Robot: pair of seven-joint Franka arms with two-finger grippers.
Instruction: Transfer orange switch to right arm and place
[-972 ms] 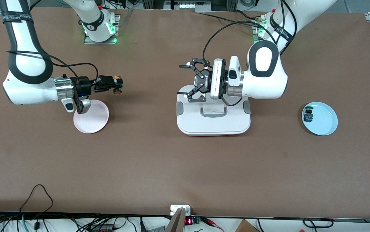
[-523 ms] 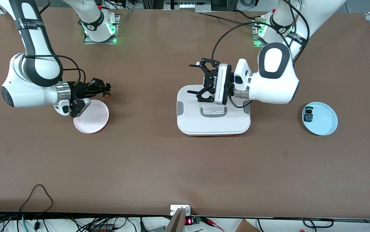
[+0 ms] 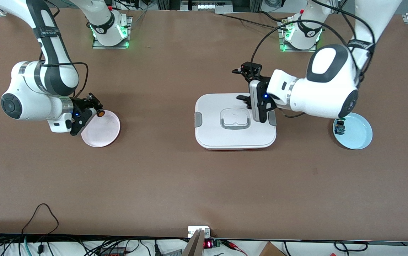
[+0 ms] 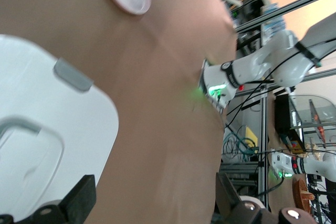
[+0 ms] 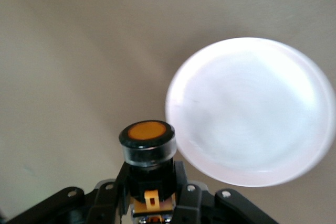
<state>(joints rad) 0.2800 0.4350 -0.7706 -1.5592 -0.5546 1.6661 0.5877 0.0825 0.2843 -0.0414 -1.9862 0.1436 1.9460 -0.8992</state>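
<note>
At the left of the front view, the right gripper (image 3: 95, 108) pinches the orange switch (image 3: 100, 113) by its black body, cap pointing out, just at the upper-left rim of the pink plate (image 3: 102, 133). In the right wrist view the orange switch (image 5: 147, 141) sits at lower centre, its fingers (image 5: 107, 195) pressed against the body, while the pink plate (image 5: 252, 111) fills the right half of the frame, so the switch looks short of the plate's middle. The handover appears done and placing is the step in hand. To do it well, I would carry the switch in over the plate's flat centre, lower until it nearly touches, and only then let go, since a round cap could roll off a rim.

At centre lies the white lidded box (image 3: 235, 122). To its right the left gripper (image 3: 243, 83) hangs spread and empty over the box's upper-right corner; that arm is moving away to the right. At the right, a blue plate (image 3: 360, 137) holds a green-capped switch (image 3: 339, 127).
</note>
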